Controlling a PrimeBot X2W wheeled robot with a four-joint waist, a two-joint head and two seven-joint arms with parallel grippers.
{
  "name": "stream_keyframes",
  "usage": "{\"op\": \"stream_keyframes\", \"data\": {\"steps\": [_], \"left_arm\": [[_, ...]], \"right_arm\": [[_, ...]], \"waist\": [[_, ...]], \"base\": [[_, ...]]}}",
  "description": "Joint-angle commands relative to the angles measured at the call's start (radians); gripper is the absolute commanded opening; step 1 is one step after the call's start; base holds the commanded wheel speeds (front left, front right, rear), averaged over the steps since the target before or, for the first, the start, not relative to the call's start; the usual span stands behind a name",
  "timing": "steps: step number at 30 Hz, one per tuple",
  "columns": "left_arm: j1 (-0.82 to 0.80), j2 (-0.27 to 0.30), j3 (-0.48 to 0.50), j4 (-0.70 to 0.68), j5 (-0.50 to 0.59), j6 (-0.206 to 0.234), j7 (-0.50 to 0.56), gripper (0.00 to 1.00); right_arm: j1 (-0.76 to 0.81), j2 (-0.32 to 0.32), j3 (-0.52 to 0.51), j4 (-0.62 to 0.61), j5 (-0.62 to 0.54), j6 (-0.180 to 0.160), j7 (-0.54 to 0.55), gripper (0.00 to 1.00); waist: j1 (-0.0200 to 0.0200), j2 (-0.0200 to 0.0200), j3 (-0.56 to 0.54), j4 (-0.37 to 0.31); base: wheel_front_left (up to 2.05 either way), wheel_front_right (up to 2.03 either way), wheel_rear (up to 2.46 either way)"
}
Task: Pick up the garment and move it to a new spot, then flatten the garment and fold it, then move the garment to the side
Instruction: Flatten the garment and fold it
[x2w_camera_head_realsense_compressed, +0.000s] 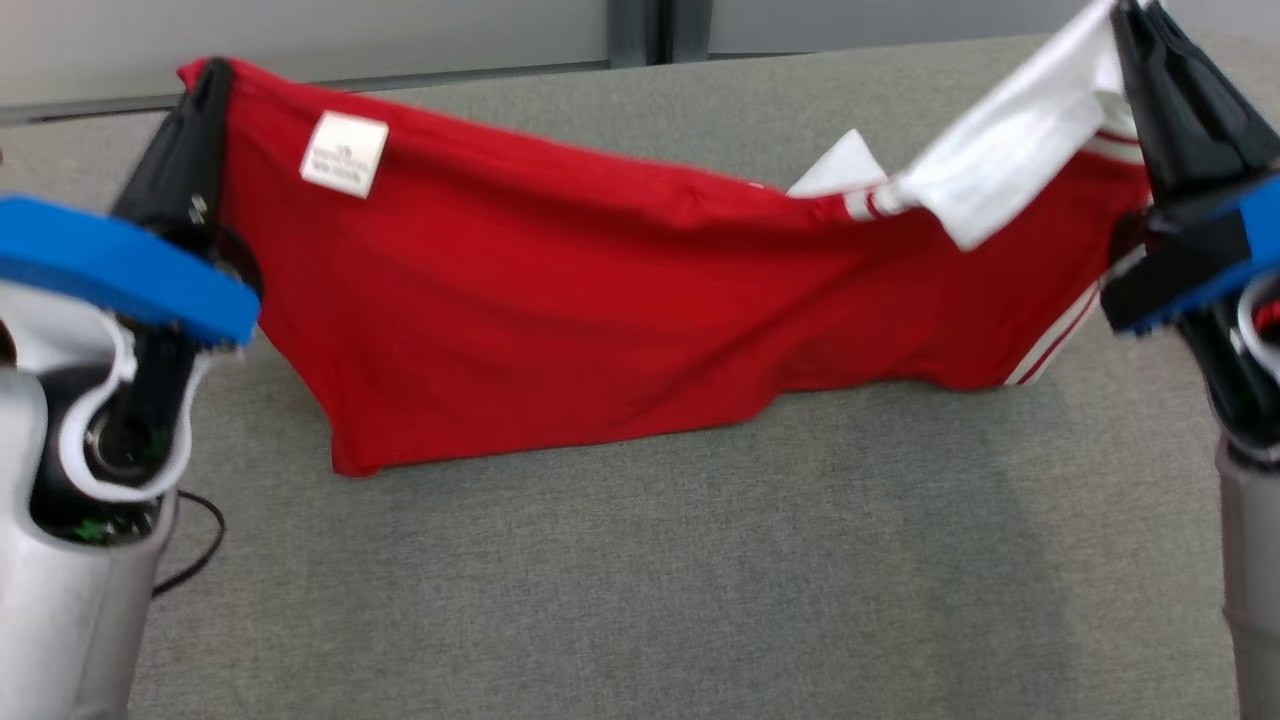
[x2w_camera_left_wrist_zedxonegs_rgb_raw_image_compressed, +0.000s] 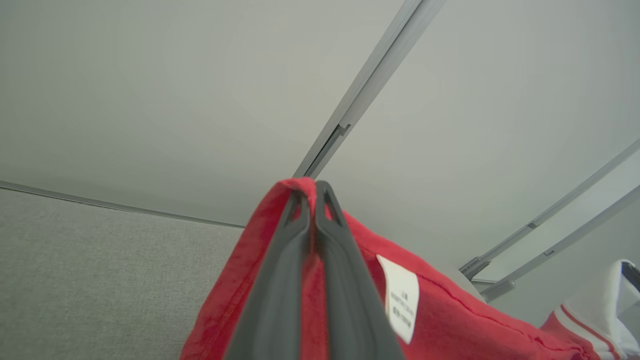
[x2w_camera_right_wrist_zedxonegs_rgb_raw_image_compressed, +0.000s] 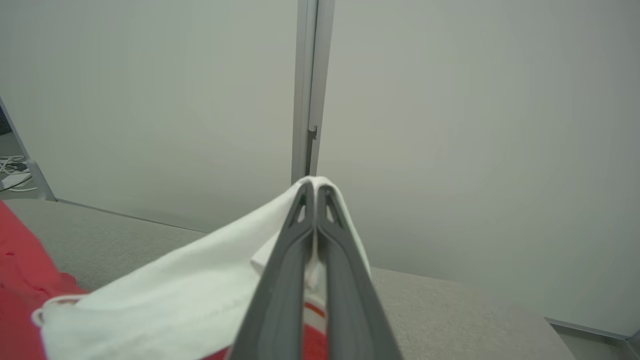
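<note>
Cloth hangs stretched between both arms in the head view. The red fabric garment (x2w_camera_head_realsense_compressed: 600, 300) with white sleeves and striped trim spans from ten o'clock to two o'clock, sagging in the middle. Its lower edge comes down to the grey woven tabletop (x2w_camera_head_realsense_compressed: 700, 560). The left gripper (x2w_camera_head_realsense_compressed: 214, 78), at ten o'clock, has its dark fingers pressed together on the garment's red corner. A small white rectangular label (x2w_camera_head_realsense_compressed: 344, 153) lies just beside it, toward three o'clock. The right gripper (x2w_camera_head_realsense_compressed: 1132, 20), at two o'clock, pinches the white sleeve (x2w_camera_head_realsense_compressed: 1010, 150).

In the left wrist view, the left gripper (x2w_camera_left_wrist_zedxonegs_rgb_raw_image_compressed: 312, 187) is clamped on a red fold of the garment (x2w_camera_left_wrist_zedxonegs_rgb_raw_image_compressed: 450, 320). The label (x2w_camera_left_wrist_zedxonegs_rgb_raw_image_compressed: 402, 300) is at five o'clock.

In the right wrist view, the right gripper (x2w_camera_right_wrist_zedxonegs_rgb_raw_image_compressed: 315, 187) is closed on the white sleeve (x2w_camera_right_wrist_zedxonegs_rgb_raw_image_compressed: 175, 300), which trails toward eight o'clock. There the garment's red body (x2w_camera_right_wrist_zedxonegs_rgb_raw_image_compressed: 20, 260) meets the frame edge, above the tabletop (x2w_camera_right_wrist_zedxonegs_rgb_raw_image_compressed: 450, 310).
</note>
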Motion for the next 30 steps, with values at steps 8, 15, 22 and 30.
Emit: {"op": "stream_keyframes", "data": {"steps": [8,15,22,30], "left_arm": [[-0.435,-0.012,0.028,0.315,0.110,-0.004,-0.104,0.00],[-0.690,-0.061,0.013,0.475,0.176,-0.123,-0.292,0.00],[-0.628,-0.072,-0.010,0.593,0.194,-0.203,-0.402,0.00],[-0.272,-0.149,-0.069,0.766,0.186,-0.207,-0.455,0.00]], "right_arm": [[-0.550,-0.019,0.077,0.474,-0.007,0.000,-0.230,0.00],[-0.842,-0.026,0.081,0.679,-0.125,0.000,-0.569,0.00],[-0.775,-0.044,0.154,0.845,-0.113,0.000,-0.617,0.00],[-0.422,-0.025,0.280,0.972,0.040,0.000,-0.493,0.00]], "waist": [[-0.0002,0.0000,0.179,0.021],[-0.0002,0.0000,0.159,0.027],[-0.0002,0.0000,0.116,0.020],[-0.0002,0.0000,0.023,0.023]], "base": [[0.00,0.00,0.00],[0.00,0.00,0.00],[0.00,0.00,0.00],[0.00,0.00,0.00]]}}
